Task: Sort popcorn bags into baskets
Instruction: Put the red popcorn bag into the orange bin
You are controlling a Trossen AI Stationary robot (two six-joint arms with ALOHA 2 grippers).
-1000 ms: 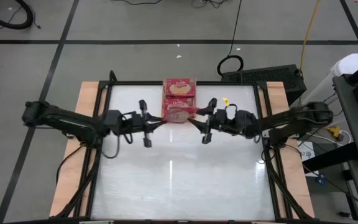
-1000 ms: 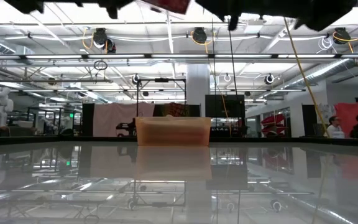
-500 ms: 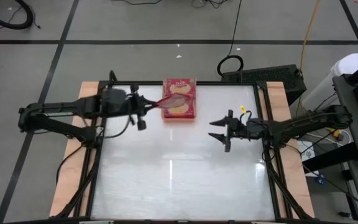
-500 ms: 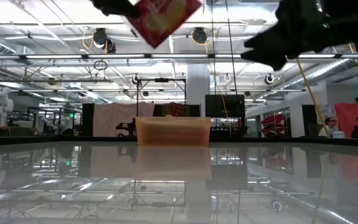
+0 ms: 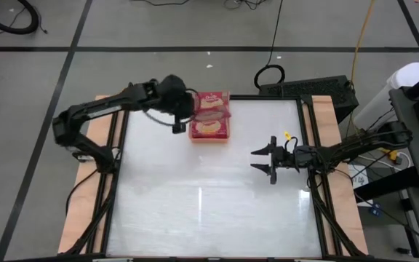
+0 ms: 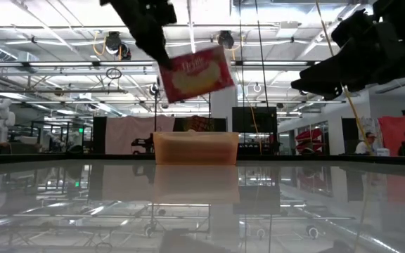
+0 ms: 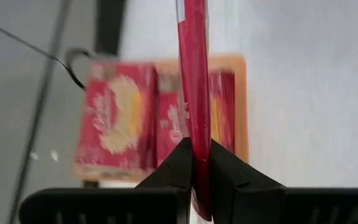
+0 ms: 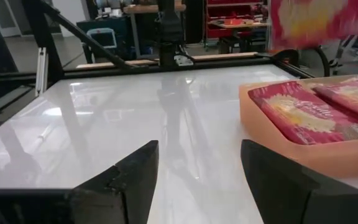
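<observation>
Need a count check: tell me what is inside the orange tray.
Two red popcorn bags lie side by side in the orange tray. Anything beneath them is covered.

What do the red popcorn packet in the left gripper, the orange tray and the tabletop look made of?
Red popcorn packet: thin printed film or paper, likely; it hangs flat and edge-thin from the left gripper.
Orange rectangular tray: moulded plastic, matte, with smooth rounded walls.
White tabletop: hard and glossy; it mirrors the ceiling lights. Exact material unclear.

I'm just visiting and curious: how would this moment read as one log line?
left gripper: shut on popcorn bag, above orange tray | right gripper: open, empty, mid-table | tray: two bags
</observation>
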